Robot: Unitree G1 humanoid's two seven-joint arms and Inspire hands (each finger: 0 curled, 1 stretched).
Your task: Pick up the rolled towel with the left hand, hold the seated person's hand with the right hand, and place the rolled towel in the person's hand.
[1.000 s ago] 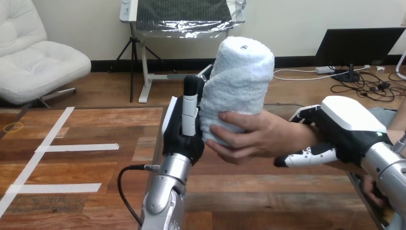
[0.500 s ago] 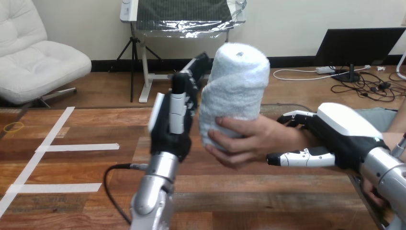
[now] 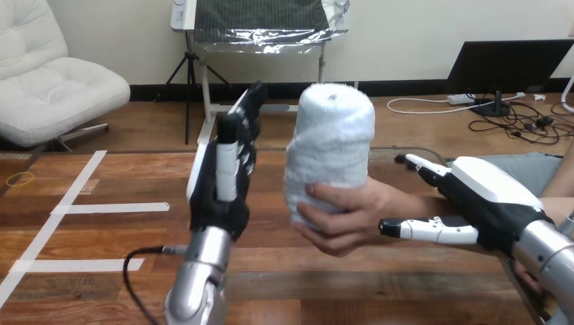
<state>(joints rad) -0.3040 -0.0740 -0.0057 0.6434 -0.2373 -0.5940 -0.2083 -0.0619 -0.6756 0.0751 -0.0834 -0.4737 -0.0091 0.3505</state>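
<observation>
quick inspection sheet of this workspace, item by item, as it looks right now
surface: wooden table, with white tape strips at its left
job's things: rolled towel stands upright, gripped low down by the person's hand, above the table
clutter: small yellow ring near the table's left edge
hands: left hand open, fingers straight up, beside the towel and apart from it; right hand open, fingers straight, at the person's wrist, not curled round it
cables: a black one from the left wrist, over the table's lower left
surroundings: white chair at back left, stand with a wrapped panel at back centre, monitor and cables on the floor at back right
</observation>
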